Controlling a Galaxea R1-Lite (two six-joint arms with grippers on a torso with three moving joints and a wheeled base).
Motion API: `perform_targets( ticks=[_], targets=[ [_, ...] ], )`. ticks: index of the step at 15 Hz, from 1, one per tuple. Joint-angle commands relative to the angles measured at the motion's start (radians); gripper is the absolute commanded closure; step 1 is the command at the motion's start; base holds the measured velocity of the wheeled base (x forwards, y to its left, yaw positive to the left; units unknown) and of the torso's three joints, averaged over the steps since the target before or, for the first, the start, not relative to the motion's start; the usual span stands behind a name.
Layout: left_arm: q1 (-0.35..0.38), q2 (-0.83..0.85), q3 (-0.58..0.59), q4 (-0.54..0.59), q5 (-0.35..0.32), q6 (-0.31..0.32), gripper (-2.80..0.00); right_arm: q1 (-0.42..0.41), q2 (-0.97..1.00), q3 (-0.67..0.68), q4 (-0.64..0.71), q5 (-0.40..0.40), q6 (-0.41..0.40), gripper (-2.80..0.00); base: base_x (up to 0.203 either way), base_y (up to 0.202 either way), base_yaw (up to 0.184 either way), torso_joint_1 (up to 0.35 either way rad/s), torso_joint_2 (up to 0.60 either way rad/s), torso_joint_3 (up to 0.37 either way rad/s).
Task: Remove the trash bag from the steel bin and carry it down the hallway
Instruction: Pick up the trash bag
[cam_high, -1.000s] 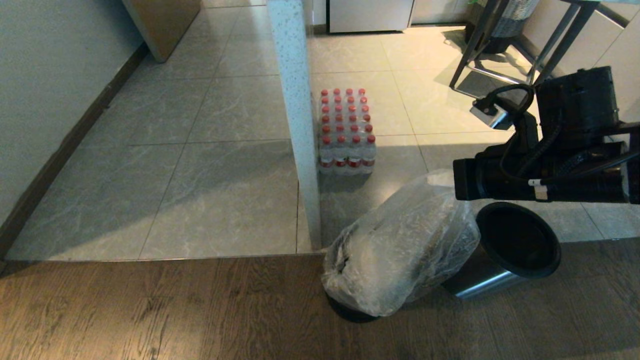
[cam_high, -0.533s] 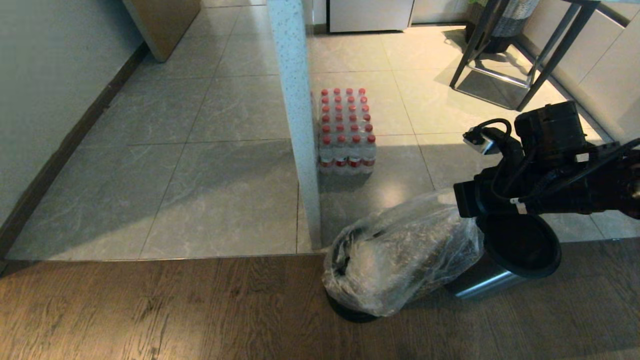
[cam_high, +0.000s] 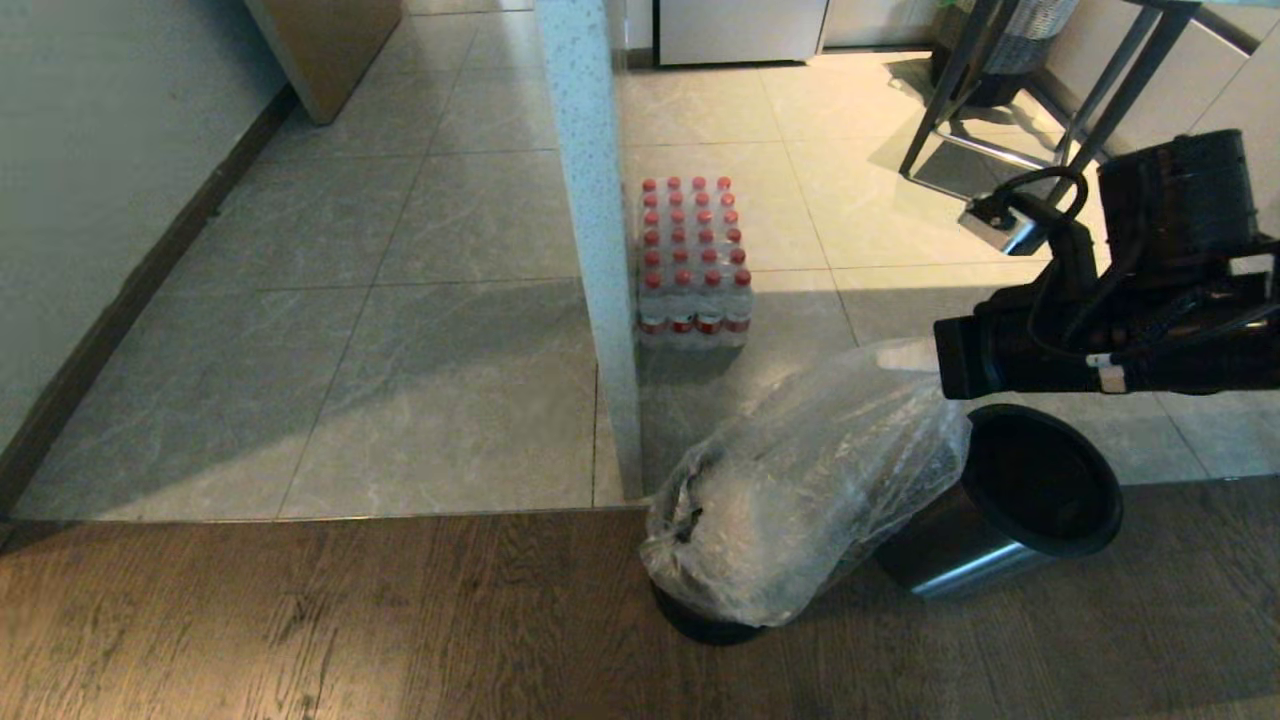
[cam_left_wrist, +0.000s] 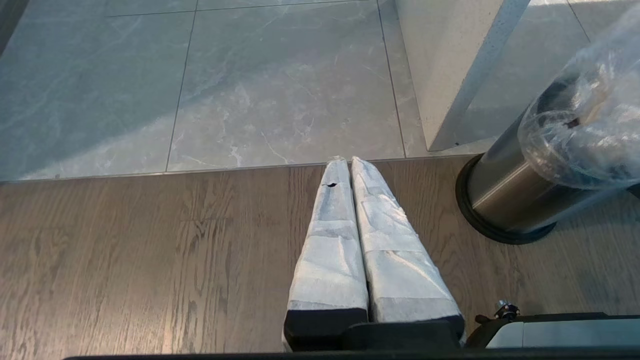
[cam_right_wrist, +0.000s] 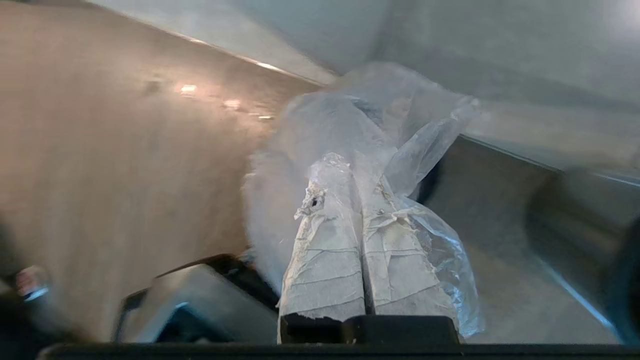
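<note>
Trash bag (cam_high: 800, 490) of thin, clear, crinkly plastic sits low in our head view, at about five o'clock. It bulges over the top of the small round brushed-steel bin (cam_left_wrist: 505, 200). Only the bin's black foot ring shows beneath it from above, so we cannot tell how much of the bag is inside.

Nearest to us lies the brown wood-plank floor (cam_high: 300, 620). Our left gripper (cam_left_wrist: 348, 161) hangs above it with its white-wrapped fingers (cam_left_wrist: 330, 240) pressed together and nothing between them. The bin is at about three o'clock from that gripper and well apart.

Just beside the bag, at its three o'clock, we see a second steel cylinder with a wide black rim (cam_high: 1040, 480), its dark mouth open toward us.

Our right gripper (cam_right_wrist: 350, 175) reaches in from three o'clock, the black arm passing over that open cylinder. Its taped fingers (cam_right_wrist: 325, 260) are closed tight, with a fold of the bag's film pinched between them, and the plastic drapes around both.

Beyond the bag stands a white speckled pillar (cam_high: 590, 220), its foot at the seam between wood and glossy grey marble-look tiles (cam_high: 450, 380). A shrink-wrapped pack of red-capped bottles (cam_high: 692, 262) sits against the pillar at twelve o'clock from the bag. Farther off, at one o'clock, are dark metal table legs (cam_high: 1000, 110).
</note>
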Motion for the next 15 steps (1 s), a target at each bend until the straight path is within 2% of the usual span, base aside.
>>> perform_targets(
  ticks=[1,6,9,13,15],
  targets=[
    [0.0,0.0,0.0,0.0,0.0,0.0,0.0,0.009,-0.067,-0.021,0.007,0.022,0.025,0.0,0.0,0.0,0.0,0.0,0.0,0.0],
    [0.0,0.0,0.0,0.0,0.0,0.0,0.0,0.008,-0.091,-0.108,0.078,0.026,0.087,0.0,0.0,0.0,0.0,0.0,0.0,0.0],
    [0.0,0.0,0.0,0.0,0.0,0.0,0.0,0.007,-0.073,-0.065,0.086,0.024,0.086,0.0,0.0,0.0,0.0,0.0,0.0,0.0],
    [0.0,0.0,0.0,0.0,0.0,0.0,0.0,0.003,-0.044,0.022,0.064,0.02,0.056,0.0,0.0,0.0,0.0,0.0,0.0,0.0],
    [0.0,0.0,0.0,0.0,0.0,0.0,0.0,0.002,-0.008,0.077,0.001,0.016,-0.029,0.0,0.0,0.0,0.0,0.0,0.0,0.0]
  ],
)
